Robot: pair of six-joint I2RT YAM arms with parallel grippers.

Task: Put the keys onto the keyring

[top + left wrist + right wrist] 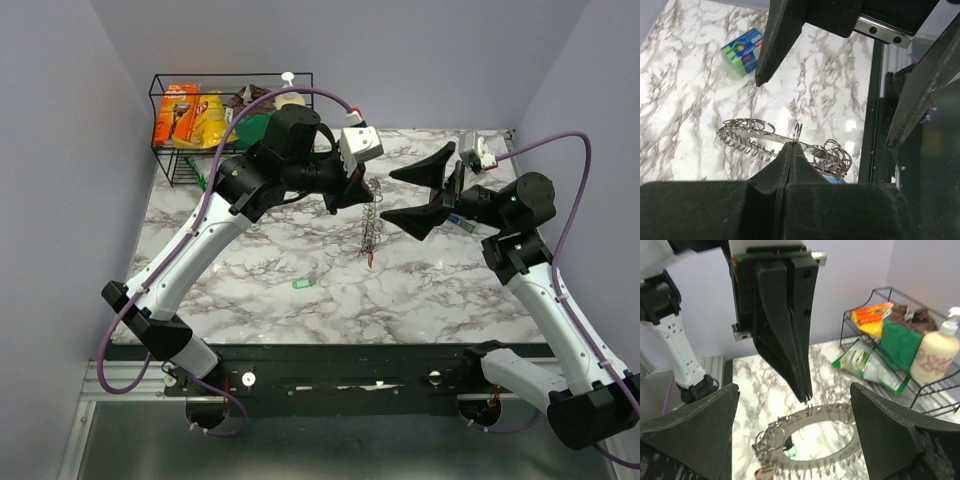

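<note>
The keyring (372, 225) is a flat metal ring carrying several small split rings, and it hangs edge-on above the marble. My left gripper (355, 192) is shut on one of its split rings (797, 132), with the keyring (752, 135) just beyond the fingertips (788, 150). A red tag (762, 473) and a blue tag (832, 178) dangle from it. My right gripper (402, 195) stands open just to the right of the keyring (827, 415) without touching it. A green key (303, 284) lies loose on the table. A green and blue packet (742, 50) also lies on the marble.
A black wire basket (165, 120) at the back left holds snack packets, green packets (865, 365) and a soap bottle (937, 347). The table's black front rail (330, 355) runs along the near edge, and purple cables loop over both arms.
</note>
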